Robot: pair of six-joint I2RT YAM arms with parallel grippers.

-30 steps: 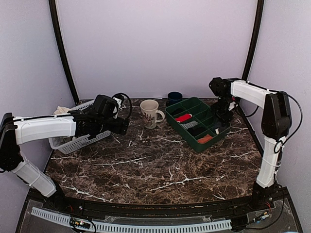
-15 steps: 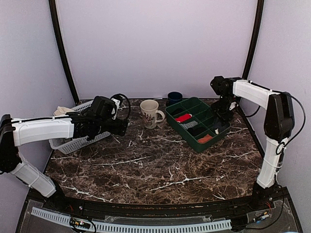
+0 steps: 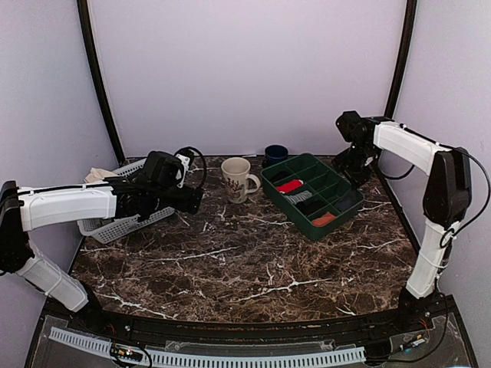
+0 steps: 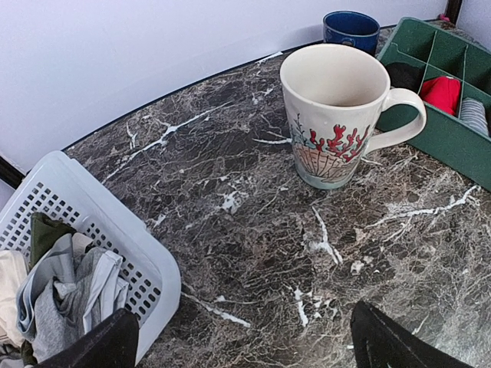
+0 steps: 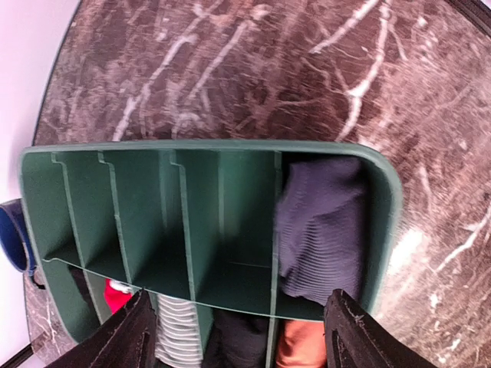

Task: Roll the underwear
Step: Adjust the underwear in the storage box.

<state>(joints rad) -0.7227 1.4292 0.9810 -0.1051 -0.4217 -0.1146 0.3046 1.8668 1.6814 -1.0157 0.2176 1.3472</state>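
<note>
The right arm has drawn up and back toward 1 o'clock, and the left arm has barely shifted. The right gripper [image 5: 242, 337] hangs over the green divided tray [image 5: 146, 222], jaws wide and empty. The underwear [image 5: 318, 230] lies in the tray's end compartment, at 2 o'clock on the table. The left gripper [image 4: 245, 354], at 10 o'clock, is spread wide and empty between the white basket [image 4: 115, 222] and the mug [image 4: 334, 115].

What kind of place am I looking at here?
Probably a robot test booth set up for laundry sorting, not a home: plain backdrop panels, a white basket of clothes and a green divider tray holding rolled garments.
</note>
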